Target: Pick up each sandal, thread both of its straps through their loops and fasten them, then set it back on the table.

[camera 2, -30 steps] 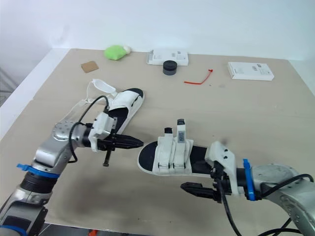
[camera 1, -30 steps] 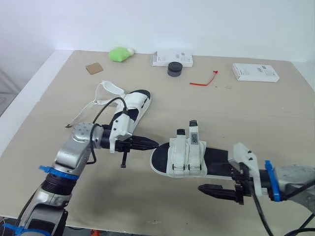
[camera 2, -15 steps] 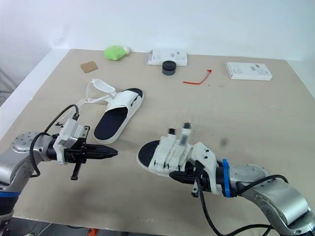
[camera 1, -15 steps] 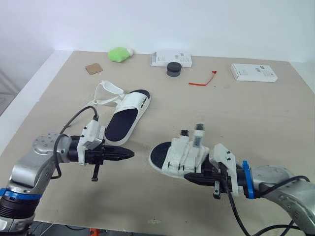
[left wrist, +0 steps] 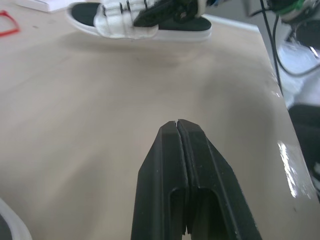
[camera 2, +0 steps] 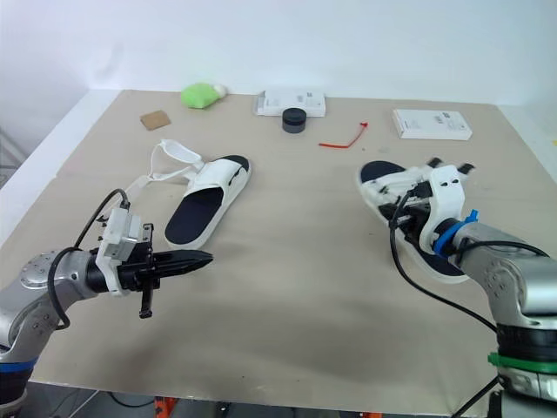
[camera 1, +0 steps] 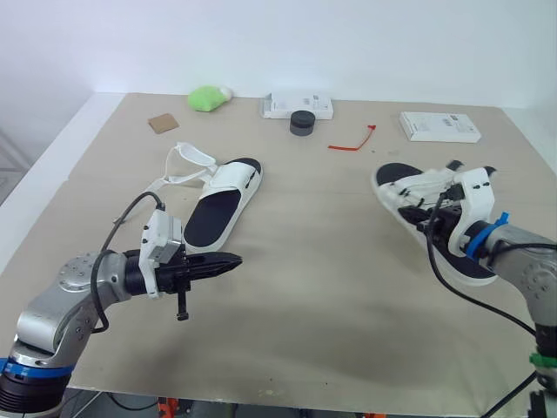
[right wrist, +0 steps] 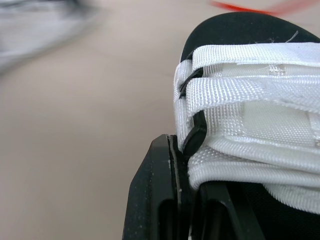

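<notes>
Sandal [camera 1: 409,185] pinched at straps by right hand [camera 1: 428,219]; left hand [camera 1: 231,259] closed, empty

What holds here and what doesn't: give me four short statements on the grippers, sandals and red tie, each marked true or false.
1. The left gripper is shut and holds nothing. True.
2. The right gripper is clamped on the straps of the right-hand sandal. True.
3. The left-hand sandal is held up in the air. False: it lies on the table, with its straps loose.
4. The red tie lies across the left-hand sandal. False: it lies on bare table nearer the far edge.
</notes>
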You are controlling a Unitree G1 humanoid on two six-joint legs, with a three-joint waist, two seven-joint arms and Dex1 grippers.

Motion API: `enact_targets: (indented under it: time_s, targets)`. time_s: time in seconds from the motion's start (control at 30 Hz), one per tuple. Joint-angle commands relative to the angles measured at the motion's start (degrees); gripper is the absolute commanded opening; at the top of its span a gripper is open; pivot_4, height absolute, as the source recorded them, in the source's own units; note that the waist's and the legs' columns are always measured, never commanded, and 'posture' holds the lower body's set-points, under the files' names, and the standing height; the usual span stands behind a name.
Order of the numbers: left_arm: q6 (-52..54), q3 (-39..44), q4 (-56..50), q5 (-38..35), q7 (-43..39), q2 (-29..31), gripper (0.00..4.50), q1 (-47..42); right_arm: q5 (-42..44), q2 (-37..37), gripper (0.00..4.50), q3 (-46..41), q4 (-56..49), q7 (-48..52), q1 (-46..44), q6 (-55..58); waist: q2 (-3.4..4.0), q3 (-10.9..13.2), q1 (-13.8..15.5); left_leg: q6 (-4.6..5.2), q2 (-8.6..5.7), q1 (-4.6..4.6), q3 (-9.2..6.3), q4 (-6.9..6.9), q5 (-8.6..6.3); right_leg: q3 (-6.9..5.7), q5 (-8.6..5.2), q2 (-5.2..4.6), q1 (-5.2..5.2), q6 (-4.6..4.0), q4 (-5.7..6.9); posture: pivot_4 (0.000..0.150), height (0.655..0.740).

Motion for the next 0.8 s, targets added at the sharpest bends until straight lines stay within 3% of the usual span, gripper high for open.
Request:
enact_targets:
  time_s: [0.03,0.2,0.47,0.57,0.67,0.7,0.8]
  targets:
    - [-0.41,0.4,-1.43,-0.23,1.32,-0.42,0.0,-0.77,-5.96,3.06,0.14,2.61,6.69,-5.11,-4.2,-0.51,0.01,0.0,-0.38,0.0,0.0,-0.01,0.01,-0.02,0.0,0.02,0.0,0.0,-0.04,0.0,0.03,0.15,0.74]
    - [-0.23,0.58,-1.07,-0.73,3.47,-1.38,0.0,-1.82,-8.7,9.43,0.14,-2.93,19.45,-13.76,-11.24,-0.64,0.02,-0.03,-1.18,-0.15,0.04,0.13,0.23,0.0,0.22,0.25,0.23,0.03,-0.01,0.01,0.16,0.15,0.74]
    - [-0.44,0.09,-1.02,-0.53,4.2,-1.54,0.0,-1.79,-9.01,12.03,0.14,-5.0,21.89,-15.05,-12.61,-0.34,-0.01,-0.05,-0.38,0.12,0.03,0.13,0.23,0.03,0.85,0.31,0.81,0.05,0.02,0.22,0.1,0.15,0.74]
    - [-0.4,-0.02,-0.52,-0.49,4.01,-1.54,0.0,-2.23,-8.18,12.36,1.16,-4.94,19.32,-13.46,-11.09,0.72,-0.01,-0.06,-0.38,0.21,0.05,0.13,0.22,0.03,0.92,0.31,0.91,0.08,0.0,0.19,0.1,0.15,0.74]
    - [-0.47,0.12,0.42,-0.51,3.48,-1.36,0.0,-2.71,-7.27,10.35,2.75,-3.94,15.97,-9.38,-9.97,2.43,0.0,-0.06,-0.39,0.21,0.12,0.13,0.22,0.02,0.93,0.33,0.95,0.16,-0.01,0.15,0.11,0.15,0.74]
    - [-0.41,0.2,0.72,-0.61,3.43,-1.37,0.0,-2.94,-6.52,9.21,2.93,-4.38,15.12,-7.53,-9.81,3.05,0.0,-0.06,-0.37,0.21,0.12,0.13,0.22,0.02,0.93,0.33,0.95,0.17,-0.02,0.14,0.11,0.15,0.74]
    - [0.22,0.59,1.38,-1.53,3.72,-1.74,0.0,-3.59,-4.15,5.48,2.93,-5.88,12.37,-1.48,-8.87,4.45,0.01,-0.06,-0.36,0.22,0.13,0.07,0.23,0.02,0.92,0.35,1.0,0.19,-0.07,0.06,0.11,0.15,0.74]
